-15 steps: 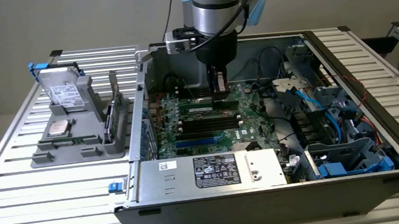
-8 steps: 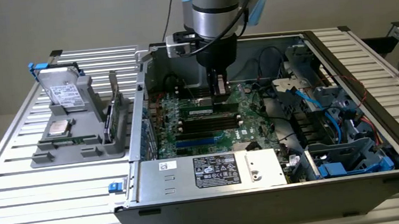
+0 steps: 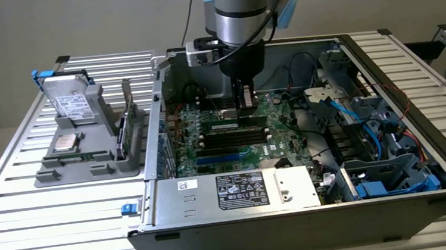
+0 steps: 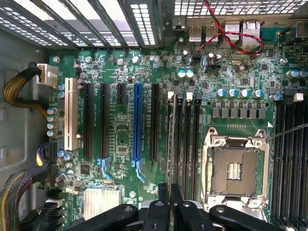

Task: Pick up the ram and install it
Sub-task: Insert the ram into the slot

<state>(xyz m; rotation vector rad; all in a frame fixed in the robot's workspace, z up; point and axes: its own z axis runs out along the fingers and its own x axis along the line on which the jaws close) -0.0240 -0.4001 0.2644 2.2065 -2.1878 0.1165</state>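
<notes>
Here hand (image 4: 169, 190) pinches ram (image 3: 225, 125) above motherboard (image 4: 159, 72).

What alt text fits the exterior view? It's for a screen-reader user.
A robot arm's gripper, inside an open computer case, holds the ram on edge over the motherboard. A grey parts tray sits beside the case.

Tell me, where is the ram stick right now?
The ram stands on edge on the green motherboard inside the open computer case, in the exterior view's middle, just beneath the pincer and beside the black slots.
</notes>
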